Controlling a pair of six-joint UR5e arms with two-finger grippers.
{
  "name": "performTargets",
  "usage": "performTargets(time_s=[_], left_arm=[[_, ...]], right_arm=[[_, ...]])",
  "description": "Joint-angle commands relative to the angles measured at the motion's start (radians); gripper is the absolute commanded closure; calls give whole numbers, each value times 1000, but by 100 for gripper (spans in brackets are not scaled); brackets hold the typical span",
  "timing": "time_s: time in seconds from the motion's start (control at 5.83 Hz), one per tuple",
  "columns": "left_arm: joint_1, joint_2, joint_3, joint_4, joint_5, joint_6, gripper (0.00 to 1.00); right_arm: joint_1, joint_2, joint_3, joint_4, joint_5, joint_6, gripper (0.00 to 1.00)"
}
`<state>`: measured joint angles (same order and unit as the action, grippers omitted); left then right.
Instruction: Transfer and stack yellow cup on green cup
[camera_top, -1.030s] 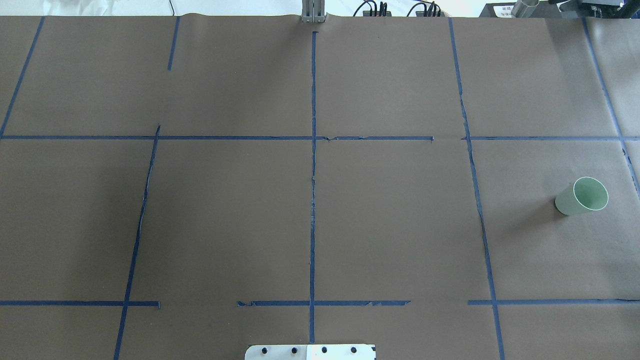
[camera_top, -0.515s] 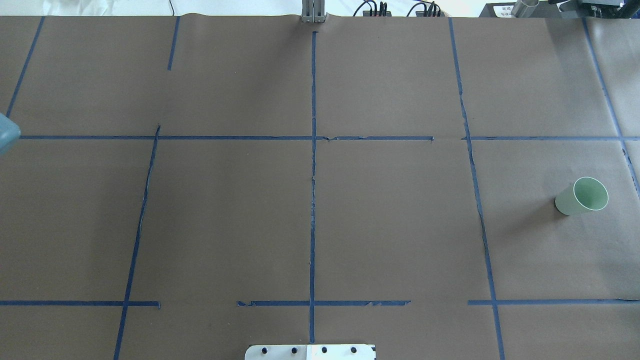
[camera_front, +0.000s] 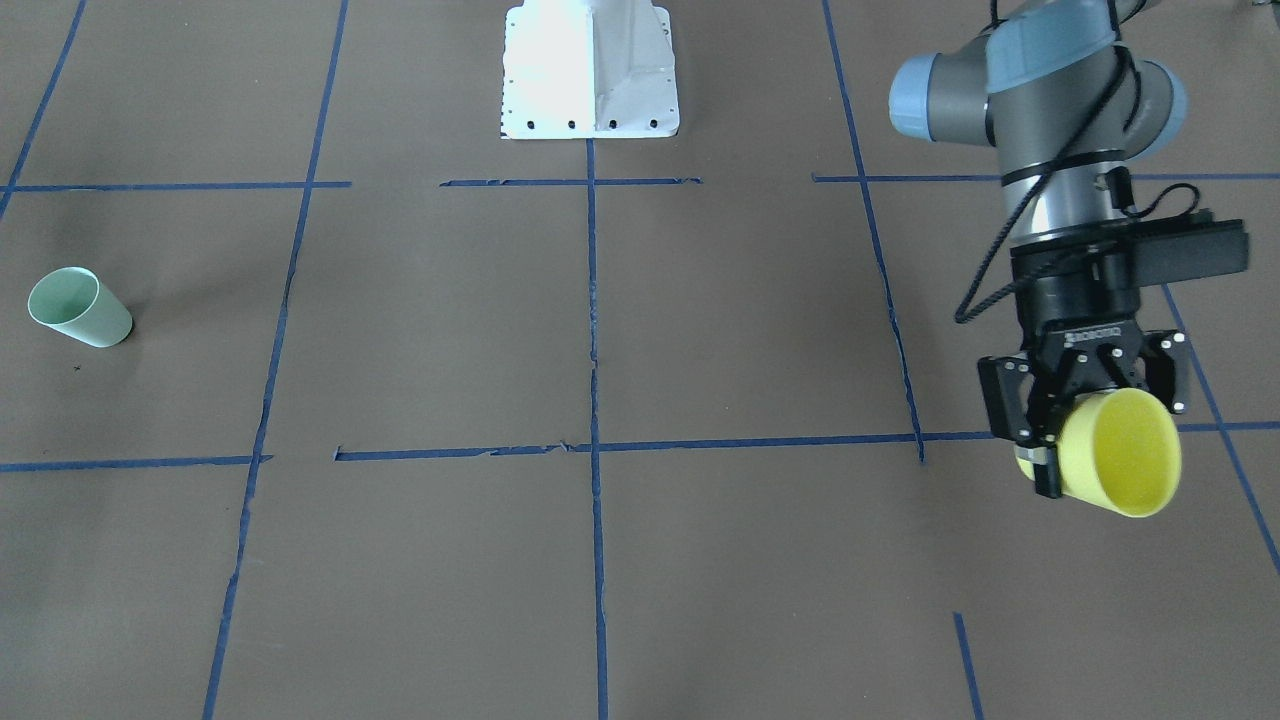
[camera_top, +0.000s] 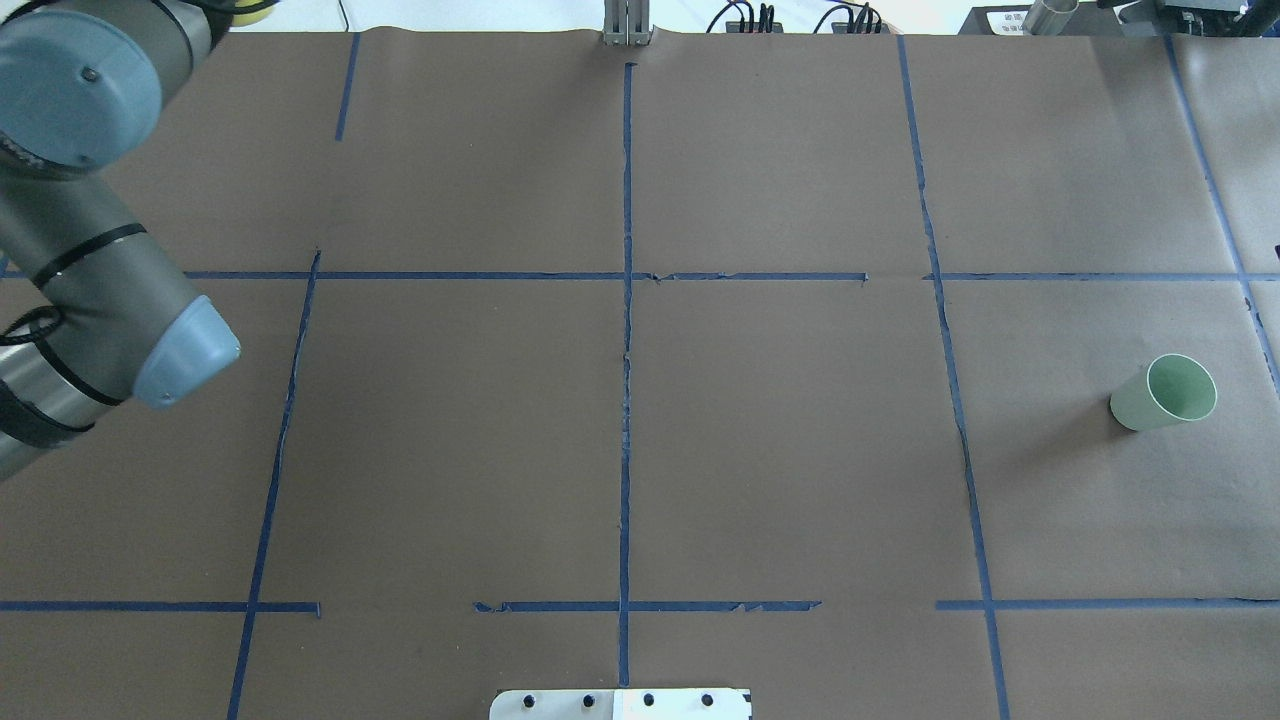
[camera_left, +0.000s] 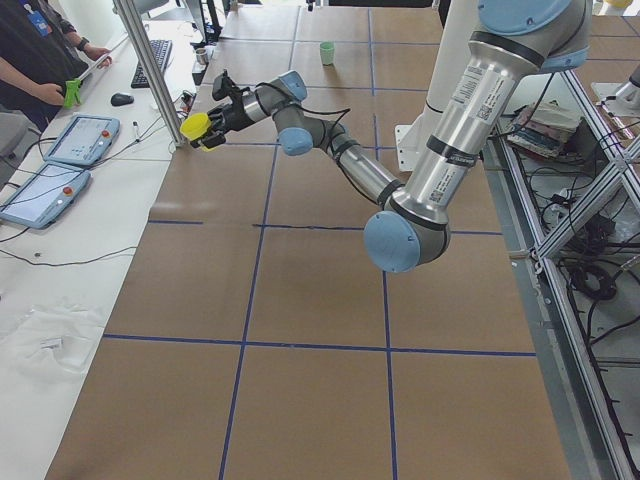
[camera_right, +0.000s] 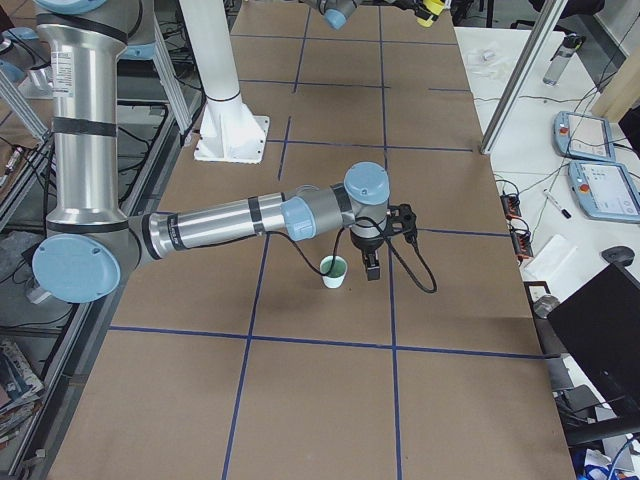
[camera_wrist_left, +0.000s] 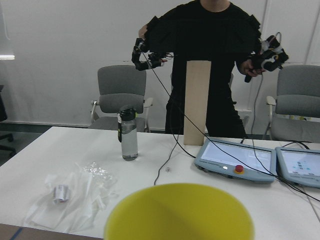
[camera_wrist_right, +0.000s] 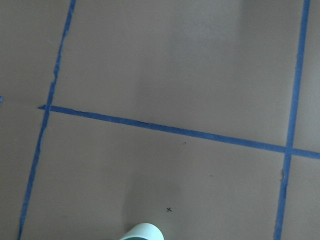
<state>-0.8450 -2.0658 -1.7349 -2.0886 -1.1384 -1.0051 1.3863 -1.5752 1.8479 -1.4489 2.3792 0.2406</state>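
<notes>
My left gripper (camera_front: 1062, 447) is shut on the yellow cup (camera_front: 1122, 452) near its base. It holds the cup on its side, above the table, with the mouth facing the operators' side. The cup's rim fills the bottom of the left wrist view (camera_wrist_left: 177, 212), and it also shows in the exterior left view (camera_left: 197, 128). The green cup (camera_top: 1165, 392) stands upright far off on the robot's right side (camera_front: 78, 308). My right gripper (camera_right: 372, 262) shows only in the exterior right view, close beside the green cup (camera_right: 335, 272). I cannot tell whether it is open or shut.
The white robot base plate (camera_front: 590, 70) sits at the robot's edge of the table. Blue tape lines (camera_top: 626, 330) divide the brown table cover. An operators' desk with tablets (camera_left: 75, 140), a bottle (camera_wrist_left: 128, 134) and a metal post (camera_left: 160, 85) lies beyond the far edge.
My left arm has swung into the overhead view from the left edge and now covers the upper left corner. The green cup has not moved.
</notes>
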Motion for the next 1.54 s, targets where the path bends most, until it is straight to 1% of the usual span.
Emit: performTargets(time_s=[0.0,0.17,0.34,0.51,0.69,0.86,1.03,1.2,1.37], left_arm=[[184,-65,8,-16,125,-4,53],[245,-80,23,-14,196,-4,52],[297,-126,67,-13,253,-6,52],[349,-216,190,-13,369,-67,51],[387,-282,266,-13,425,-105,51],[412,-304,294,-13,454,-107,51],[423,-329,339,-11,466,-137,51],[437,-379,416,-11,501,-154,51],[455,-382,420,-11,518,-155,50]], right_arm=[[-80,128,7,-5,2,212,0],[-146,212,-1,-10,-3,335,0],[-188,294,-4,-92,-3,345,0],[-223,448,-6,-324,-6,345,0],[-246,521,-9,-409,-6,351,0],[-280,603,-56,-410,-6,452,0],[-317,714,-141,-410,-6,545,0],[-351,862,-271,-421,-3,587,0],[-380,1018,-436,-461,-5,594,0]])
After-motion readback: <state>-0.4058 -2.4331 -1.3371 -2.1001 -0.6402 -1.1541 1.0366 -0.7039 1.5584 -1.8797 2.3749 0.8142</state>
